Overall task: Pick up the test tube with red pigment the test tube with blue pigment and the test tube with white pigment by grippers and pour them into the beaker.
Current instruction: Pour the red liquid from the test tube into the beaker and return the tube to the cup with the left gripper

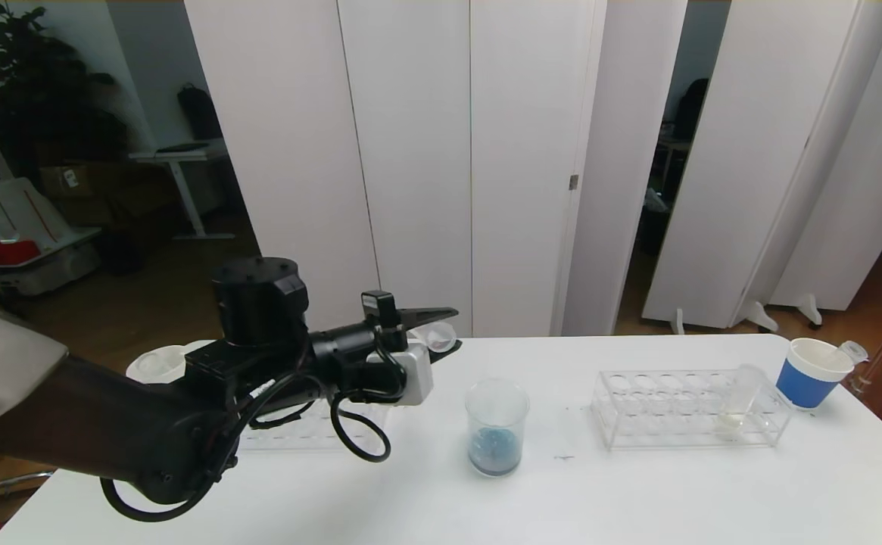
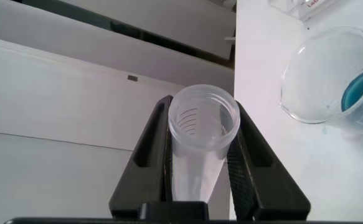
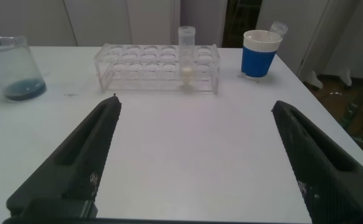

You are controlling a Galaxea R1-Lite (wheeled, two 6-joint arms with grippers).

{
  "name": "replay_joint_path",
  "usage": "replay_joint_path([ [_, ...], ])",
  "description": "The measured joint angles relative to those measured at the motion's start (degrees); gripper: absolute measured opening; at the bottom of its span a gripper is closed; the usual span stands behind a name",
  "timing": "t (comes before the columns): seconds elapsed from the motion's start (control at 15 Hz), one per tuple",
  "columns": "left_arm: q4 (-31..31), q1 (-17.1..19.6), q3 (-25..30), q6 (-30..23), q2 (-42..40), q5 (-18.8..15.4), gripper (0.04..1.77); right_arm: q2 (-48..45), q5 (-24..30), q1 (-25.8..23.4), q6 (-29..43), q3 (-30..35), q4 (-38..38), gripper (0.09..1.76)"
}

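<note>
We see a white worktop (image 1: 637,492) from above, with our left claw (image 1: 441,333) raised over its far left part, clenched on a small clear plastic test tube (image 2: 200,149) that looks emptied, its open mouth facing the wrist camera. The clear straight-sided glass beaker (image 1: 496,426) stands near the middle of the worktop, at about four o'clock from that claw, and already holds a pool of blue liquid (image 1: 493,448) at its bottom, so we judge the blue pour done and the spent tube on its way to be put aside. Further toward three o'clock from the beaker sits a clear plastic test tube rack (image 1: 687,409), and in its right end stands the small clear test tube with pale whitish liquid (image 1: 740,401), upright and untouched. Just beyond the rack, at the far right, is a blue paper cup with a white rim (image 1: 811,371), a discarded tube leaning in it. Our right claw (image 3: 193,155) is out of the head view; its own camera shows it hovering low over the near part of the worktop, released wide, with the rack ahead at twelve o'clock. The next move, we think, calls for that claw to reach forward and close on the whitish tube without knocking the rack. Behind the worktop stand tall white partition panels (image 1: 425,151), with a dark potted plant (image 1: 24,98) and a desk in the room at ten o'clock.
</note>
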Motion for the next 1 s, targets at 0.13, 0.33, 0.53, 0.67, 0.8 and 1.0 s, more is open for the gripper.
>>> replay_joint_path([
  [0.13, 4.4, 0.1, -0.8, 0.0, -2.1, 0.0, 0.58, 0.0, 0.0, 0.0, 0.0, 0.0, 0.0, 1.74],
  [0.33, 4.8, 0.0, -0.9, -0.1, -3.4, -0.4, 0.58, 0.0, 0.0, 0.0, 0.0, 0.0, 0.0, 1.74],
  [0.53, 4.7, -0.5, -0.3, -0.2, -5.6, -0.5, 0.58, 0.0, 0.0, 0.0, 0.0, 0.0, 0.0, 1.74],
  [0.67, 5.5, -0.5, 0.0, -0.1, -8.0, -0.5, 0.58, 0.0, 0.0, 0.0, 0.0, 0.0, 0.0, 1.74],
  [0.8, 6.9, 0.5, 0.9, -0.2, -10.5, -0.4, 0.58, 0.0, 0.0, 0.0, 0.0, 0.0, 0.0, 1.74],
  [1.0, 15.6, 1.5, 0.6, -0.1, -14.2, -0.3, 0.58, 0.0, 0.0, 0.0, 0.0, 0.0, 0.0, 1.74],
])
